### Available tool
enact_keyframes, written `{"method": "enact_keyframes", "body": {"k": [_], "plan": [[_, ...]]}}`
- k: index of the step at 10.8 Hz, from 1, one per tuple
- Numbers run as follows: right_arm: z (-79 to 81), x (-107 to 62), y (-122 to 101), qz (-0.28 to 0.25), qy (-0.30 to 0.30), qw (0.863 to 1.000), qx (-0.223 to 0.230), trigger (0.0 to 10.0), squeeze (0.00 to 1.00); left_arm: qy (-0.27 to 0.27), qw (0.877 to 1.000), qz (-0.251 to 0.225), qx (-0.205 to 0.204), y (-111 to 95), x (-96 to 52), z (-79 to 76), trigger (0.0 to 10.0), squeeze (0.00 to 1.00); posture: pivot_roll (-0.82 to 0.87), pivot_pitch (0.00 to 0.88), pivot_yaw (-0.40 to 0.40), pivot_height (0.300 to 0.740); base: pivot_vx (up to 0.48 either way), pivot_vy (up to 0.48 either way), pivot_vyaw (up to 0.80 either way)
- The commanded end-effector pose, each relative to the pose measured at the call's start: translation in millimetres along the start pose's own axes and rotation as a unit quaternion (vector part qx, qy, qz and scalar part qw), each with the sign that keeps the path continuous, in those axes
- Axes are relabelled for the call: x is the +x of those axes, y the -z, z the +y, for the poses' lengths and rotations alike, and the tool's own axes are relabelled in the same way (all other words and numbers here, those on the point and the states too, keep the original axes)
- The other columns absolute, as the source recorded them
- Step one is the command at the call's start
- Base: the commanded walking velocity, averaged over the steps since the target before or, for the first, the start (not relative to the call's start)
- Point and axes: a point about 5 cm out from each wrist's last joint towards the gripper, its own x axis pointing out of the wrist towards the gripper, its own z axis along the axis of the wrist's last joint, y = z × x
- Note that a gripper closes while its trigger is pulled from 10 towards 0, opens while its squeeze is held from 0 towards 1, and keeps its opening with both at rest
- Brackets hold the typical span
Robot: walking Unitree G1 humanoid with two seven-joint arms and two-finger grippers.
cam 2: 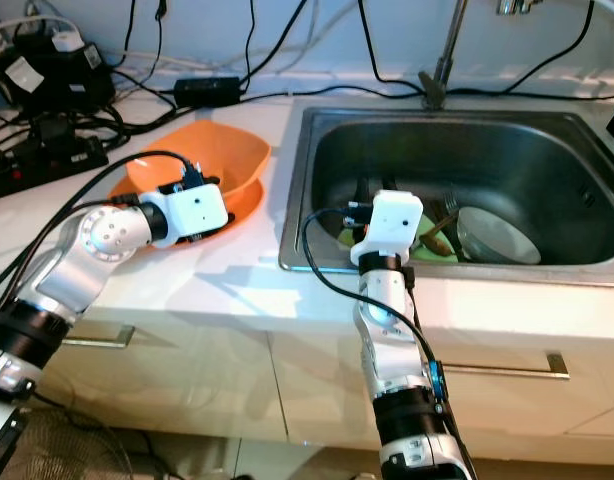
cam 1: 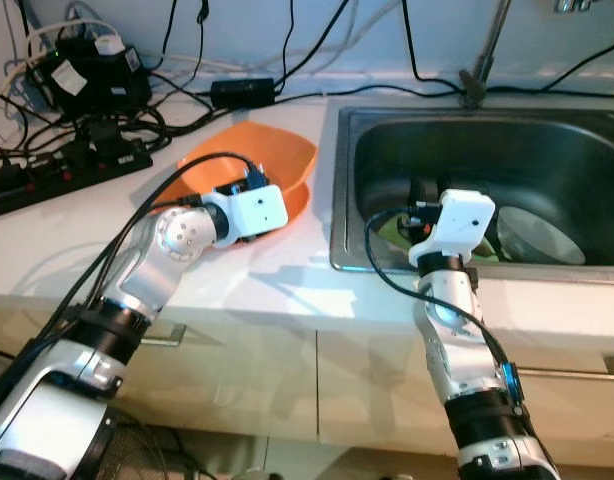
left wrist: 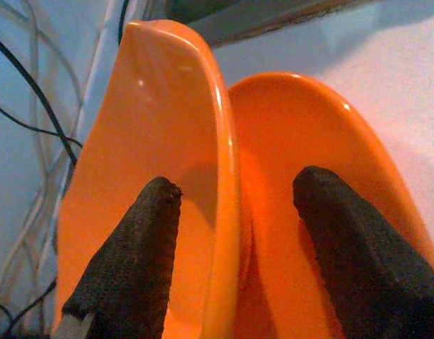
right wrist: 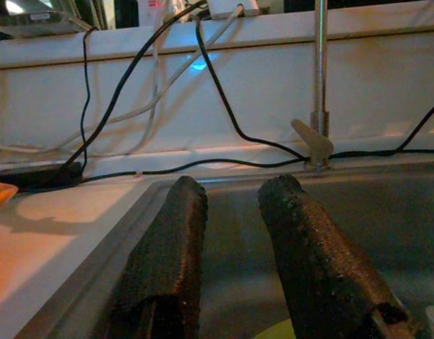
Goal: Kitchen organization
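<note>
Black fingers (left wrist: 132, 268) of the left gripper (left wrist: 235, 212) stand spread on either side of the orange bowl's (cam 1: 272, 150) rim, one inside the bowl and one outside over the orange plate (left wrist: 302, 141) beneath it; the jaws are apart and not pressed on the rim (a clear gap shows on both sides). The bowl sits tilted on the plate, on the white counter (cam 1: 287, 270) just left of the steel sink (cam 2: 547, 140). Behind the bowl, black cables and a power strip (cam 1: 67, 170) crowd the counter's back corner.

The right gripper (right wrist: 231, 247) hangs over the near edge of the sink with its fingers parted, holding nothing. In the basin lie a green plate (cam 2: 442, 252), a fork (cam 2: 442, 215) and a white bowl (cam 2: 502, 235). The faucet stem (right wrist: 320, 70) rises at the sink's back edge.
</note>
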Motion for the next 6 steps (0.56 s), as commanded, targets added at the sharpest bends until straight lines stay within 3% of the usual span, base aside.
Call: {"method": "enact_keyframes", "body": {"k": [1, 6], "plan": [[-1.3, -0.5, -0.4, 0.003, 0.002, 1.000, -0.006, 10.0, 0.00, -0.006, 1.000, 0.004, 0.015, -1.2, 1.8, 4.5, 0.0, 0.00, 0.03, 0.022, 0.091, 0.740, 0.000, 0.000, 0.00], [-3.1, 0.5, 0.4, 0.006, 0.004, 1.000, -0.009, 10.0, 0.00, -0.012, 0.999, 0.021, 0.041, 4.9, 0.0, 8.1, 0.0, 0.00, 0.04, 0.027, 0.085, 0.740, 0.000, 0.000, 0.00]]}}
